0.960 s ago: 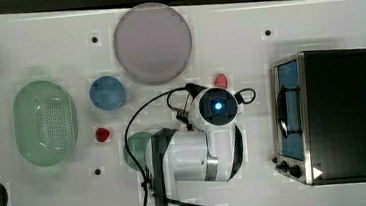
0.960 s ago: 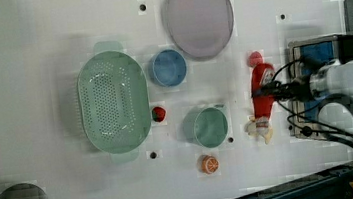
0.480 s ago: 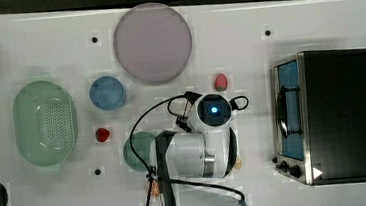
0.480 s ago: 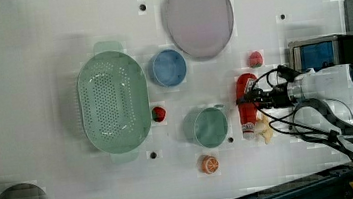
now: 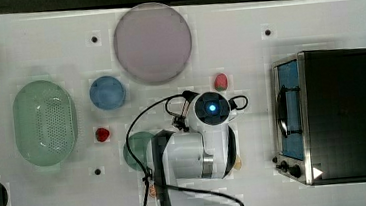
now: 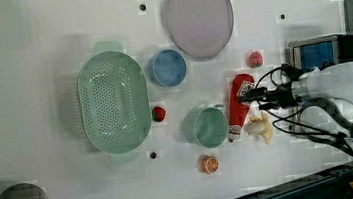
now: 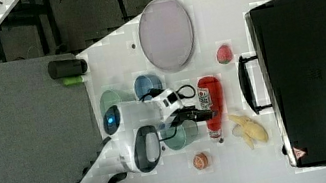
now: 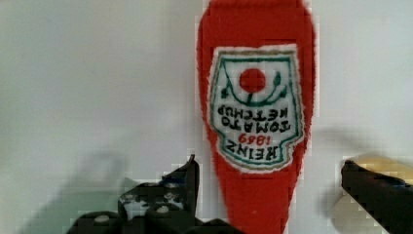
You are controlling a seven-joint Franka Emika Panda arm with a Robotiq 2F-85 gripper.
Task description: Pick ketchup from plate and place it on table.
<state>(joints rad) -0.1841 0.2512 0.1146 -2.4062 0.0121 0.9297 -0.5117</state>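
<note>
The red ketchup [image 6: 239, 103] bottle lies flat on the white table [image 5: 40, 45], between a teal cup and a banana, with its cap toward the left view's bottom. It is well away from the mauve-grey plate [image 6: 199, 16], which holds nothing. My gripper [image 8: 269, 165] is open and straddles the bottle. A gap shows on each side between the dark fingers [image 8: 187, 175] and the bottle. In the right view the gripper [image 7: 205, 113] reaches over the ketchup [image 7: 211, 101]. In the top view the arm's body [image 5: 208, 131] covers the bottle.
A teal cup [image 6: 206, 126] and a banana [image 6: 259, 126] flank the bottle closely. A strawberry [image 6: 255, 59], a blue dish [image 6: 168, 67], a green basket [image 6: 113, 101], a small red fruit [image 6: 158, 113] and an orange slice [image 6: 208, 164] lie around. A black oven [image 5: 337, 114] stands at the top view's right.
The gripper carried the ketchup toward the left view's lower left, closer to the teal cup. The bottle now rests on the table with the fingers spread off it.
</note>
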